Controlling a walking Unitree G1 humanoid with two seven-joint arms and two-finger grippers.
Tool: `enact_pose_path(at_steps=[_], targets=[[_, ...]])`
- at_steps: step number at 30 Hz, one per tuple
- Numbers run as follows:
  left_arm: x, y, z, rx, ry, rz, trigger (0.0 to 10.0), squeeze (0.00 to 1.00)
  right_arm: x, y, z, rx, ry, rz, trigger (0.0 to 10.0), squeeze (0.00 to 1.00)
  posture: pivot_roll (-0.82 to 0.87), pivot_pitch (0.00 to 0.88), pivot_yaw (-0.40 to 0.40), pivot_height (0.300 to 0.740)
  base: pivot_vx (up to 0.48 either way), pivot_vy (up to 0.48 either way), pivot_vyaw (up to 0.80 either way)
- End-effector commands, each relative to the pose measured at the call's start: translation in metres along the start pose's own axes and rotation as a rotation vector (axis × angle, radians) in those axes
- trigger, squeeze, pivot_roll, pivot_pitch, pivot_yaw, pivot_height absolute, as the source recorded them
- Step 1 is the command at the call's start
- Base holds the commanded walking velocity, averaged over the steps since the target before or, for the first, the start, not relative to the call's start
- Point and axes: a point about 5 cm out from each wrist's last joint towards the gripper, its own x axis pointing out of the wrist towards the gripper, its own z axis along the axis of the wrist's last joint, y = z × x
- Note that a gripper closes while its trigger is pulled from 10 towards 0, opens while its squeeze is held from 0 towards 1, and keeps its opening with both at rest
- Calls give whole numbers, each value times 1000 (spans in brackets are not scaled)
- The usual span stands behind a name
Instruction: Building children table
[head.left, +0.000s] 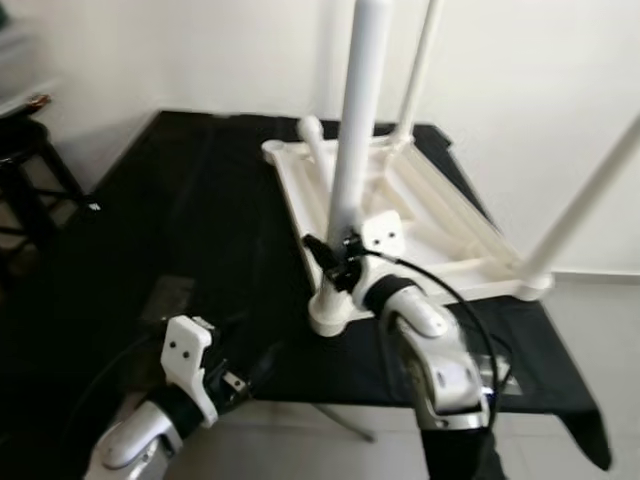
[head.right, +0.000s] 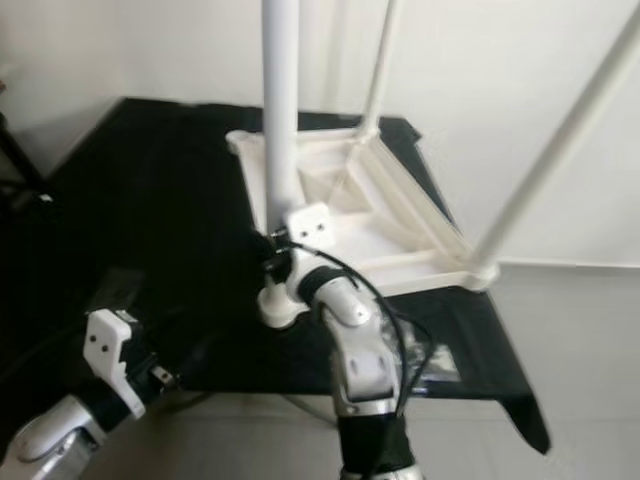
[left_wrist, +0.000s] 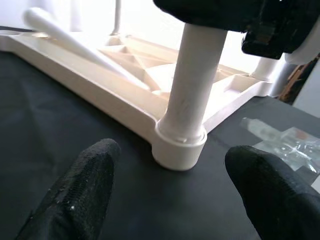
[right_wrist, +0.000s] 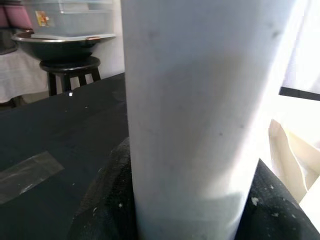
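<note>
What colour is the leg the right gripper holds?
White leg; clearest in the left eye view.

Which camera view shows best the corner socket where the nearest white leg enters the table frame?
The left wrist view: the socket appears close and sharp, with the leg seated in it. Both eye views show it small, beside the right gripper. The right wrist view shows the leg surface, not the socket.

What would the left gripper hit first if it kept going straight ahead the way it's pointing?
Most likely the corner socket where the near leg enters the upturned table. It sits dead ahead between the left gripper's open fingers, though depth is hard to judge.
</note>
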Motion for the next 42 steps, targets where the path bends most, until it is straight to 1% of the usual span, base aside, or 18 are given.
enact_pose_path(at_steps=[1, 2, 5, 7, 9, 12, 13, 14, 15, 16, 18, 21, 24, 25, 26, 27, 38, 42], targets=[[-1, 1, -3, 4, 9, 10, 10000, 0, -3, 7, -41, 57, 203, 36, 10000, 0, -159, 83, -81, 740, 0, 0, 0], [-1, 1, -3, 5, 5, 18, 10000, 0, -2, 7, -37, 65, 199, 63, 10000, 1000, -157, 81, -83, 740, 0, 0, 0], [0, -1, -3, 3, 3, 12, 10000, 0, 4, 8, -19, 100, 133, 197, 10000, 1000, -160, 82, -83, 740, 0, 0, 0], [0, -1, -3, 2, 1, 9, 10000, 0, 4, 13, -12, 74, 103, 269, 10000, 1000, -165, 79, -81, 740, 0, 0, 0], [1, -2, -3, -1, -1, 6, 10000, 0, 1, 24, 5, 24, 35, 467, 10000, 1000, -169, 86, -78, 740, 0, 0, 0], [1, -3, -2, -2, -2, 5, 10000, 0, -2, 27, 11, 15, 13, 546, 10000, 1000, -169, 86, -78, 740, 0, 0, 0], [1, -3, -2, -3, -3, 3, 10000, 0, -5, 27, 18, -32, -14, 625, 10000, 1000, -164, 87, -80, 740, 0, 0, 0], [1, -4, -2, -4, -5, 2, 10000, 0, -7, 23, 24, -73, -27, 714, 10000, 114, -156, 89, -81, 740, 0, 0, 0], [1, -4, -2, -4, -5, 2, 10000, 0, -7, 23, 24, -73, -27, 714, 10000, 114, -156, 89, -81, 740, 0, 0, 0], [1, -5, -2, -4, -6, 1, 10000, 0, -7, 15, 29, -144, -31, 800, 10000, 0, -149, 92, -84, 740, 0, 0, 0], [1, -5, -2, -4, -6, 1, 10000, 0, -7, 15, 29, -144, -31, 800, 10000, 0, -149, 92, -84, 740, 0, 0, 0], [0, -6, -2, -4, -7, 7, 10000, 0, 13, -19, 52, -301, -18, 877, 10000, 0, -137, 97, -87, 740, 0, 0, 0], [-1, -7, -1, -4, -8, 8, 10000, 0, 20, -29, 62, -324, -25, 896, 10000, 0, -132, 103, -86, 740, 0, 0, 0], [-1, -7, -1, -5, -7, 8, 10000, 0, 20, -31, 63, -335, -15, 930, 9176, 0, -132, 106, -84, 740, 0, 0, 0], [-1, -8, -1, -5, -7, 8, 10000, 0, 20, -32, 63, -340, -7, 955, 2667, 0, -133, 107, -83, 740, 0, 0, 0], [-2, -8, -1, -6, -6, 6, 10000, 0, 20, -34, 63, -330, 7, 982, 0, 0, -130, 108, -84, 740, 0, 0, 0], [-2, -10, -1, -11, -4, 2, 10000, 0, 21, -43, 61, -317, 31, 1052, 0, 0, -134, 118, -87, 740, 0, 0, 0], [-2, -11, 0, -12, -7, 3, 10000, 0, 19, -45, 51, -292, 26, 1050, 0, 0, -137, 125, -89, 740, 0, 0, 0]])
